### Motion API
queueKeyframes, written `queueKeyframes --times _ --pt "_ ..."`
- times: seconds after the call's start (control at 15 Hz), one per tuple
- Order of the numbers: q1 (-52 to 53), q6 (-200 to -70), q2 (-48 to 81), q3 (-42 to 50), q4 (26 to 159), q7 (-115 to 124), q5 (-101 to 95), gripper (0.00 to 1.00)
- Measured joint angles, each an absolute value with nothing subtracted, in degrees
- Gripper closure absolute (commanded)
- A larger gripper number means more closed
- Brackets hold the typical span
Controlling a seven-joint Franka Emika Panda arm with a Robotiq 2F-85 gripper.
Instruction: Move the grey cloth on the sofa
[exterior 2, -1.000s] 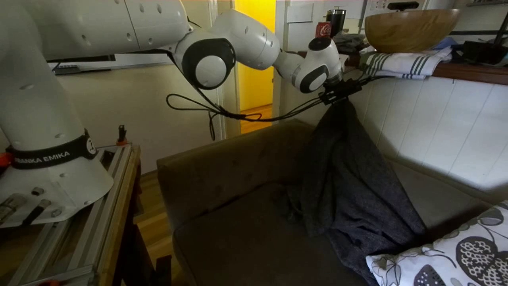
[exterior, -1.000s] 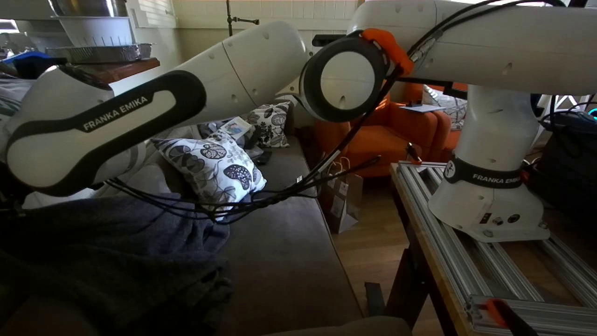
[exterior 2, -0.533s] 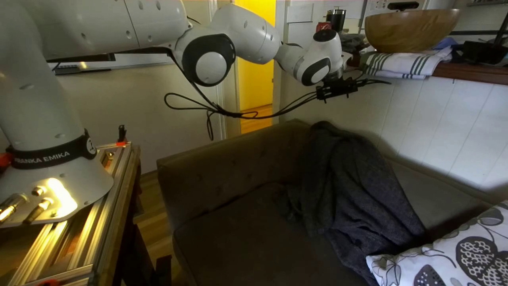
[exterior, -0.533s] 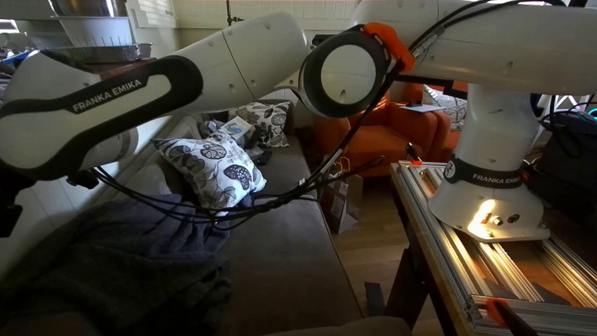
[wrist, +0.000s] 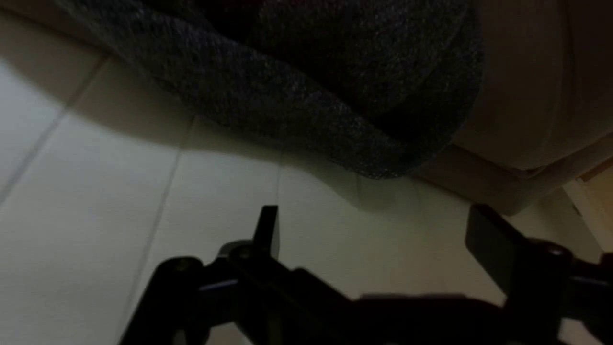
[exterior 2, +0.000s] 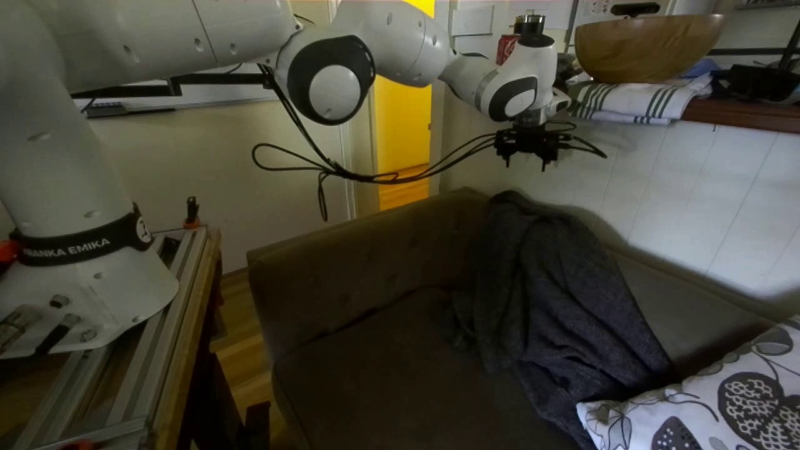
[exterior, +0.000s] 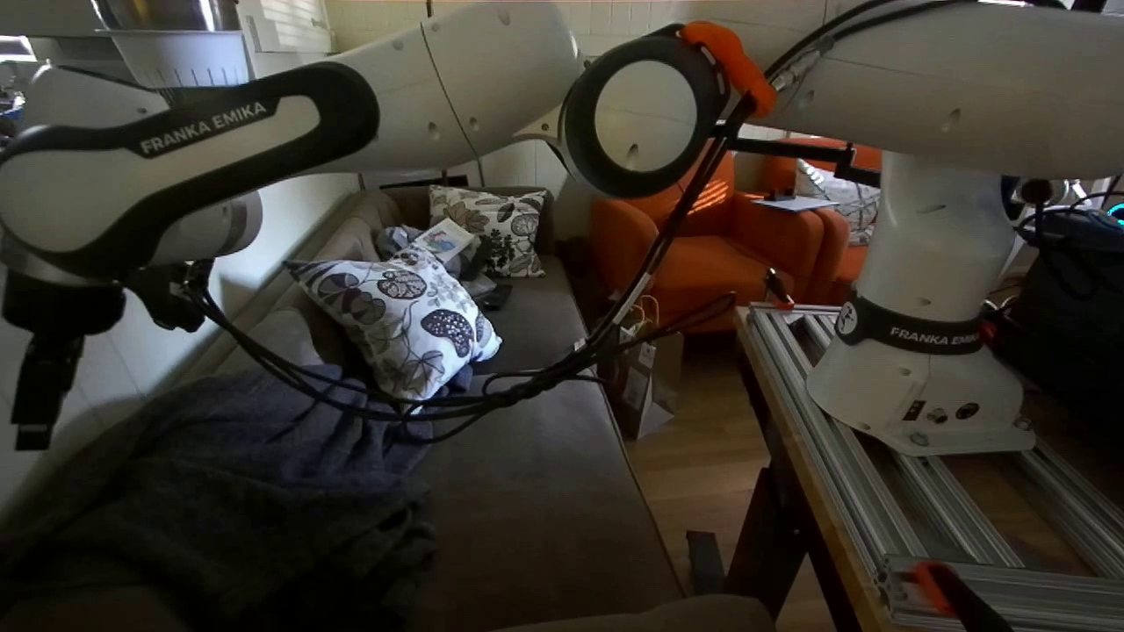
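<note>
The dark grey cloth (exterior: 255, 474) lies in a heap on the brown sofa (exterior: 536, 500). In an exterior view the cloth (exterior 2: 562, 300) drapes over the sofa's back and arm corner, down to the seat (exterior 2: 400, 387). My gripper (exterior 2: 525, 165) hangs above the cloth, apart from it, fingers pointing down. In the wrist view the two fingers (wrist: 374, 208) are wide apart, with only the white wall behind them. The cloth (wrist: 297, 91) fills the top of that view, beyond the fingertips. The gripper also shows at the left edge in an exterior view (exterior: 35, 434).
A patterned pillow (exterior: 404, 316) touches the cloth's edge; it also shows in an exterior view (exterior 2: 731, 394). The white panelled wall (exterior 2: 706, 206) stands behind the sofa. A ledge with a wooden bowl (exterior 2: 647, 50) and striped towel (exterior 2: 631, 100) is close to the wrist. Cables (exterior 2: 375, 180) hang from the arm.
A second ago the gripper held the cloth's top lifted. It let go, and the cloth dropped onto the sofa's corner. The gripper has since stayed at about the same height and turned to point down.
</note>
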State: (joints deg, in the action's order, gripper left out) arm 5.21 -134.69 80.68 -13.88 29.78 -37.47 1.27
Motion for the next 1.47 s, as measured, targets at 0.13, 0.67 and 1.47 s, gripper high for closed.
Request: queueKeyframes --times 0.13,0.67,1.47 --pt "3.08 -134.49 80.78 -13.79 30.08 -33.58 1.72 0.00" --pt "-3.46 -135.31 80.64 -10.96 32.05 -14.04 1.86 0.00" --pt "-4.24 -134.13 79.84 -6.67 33.86 2.08 1.80 0.00"
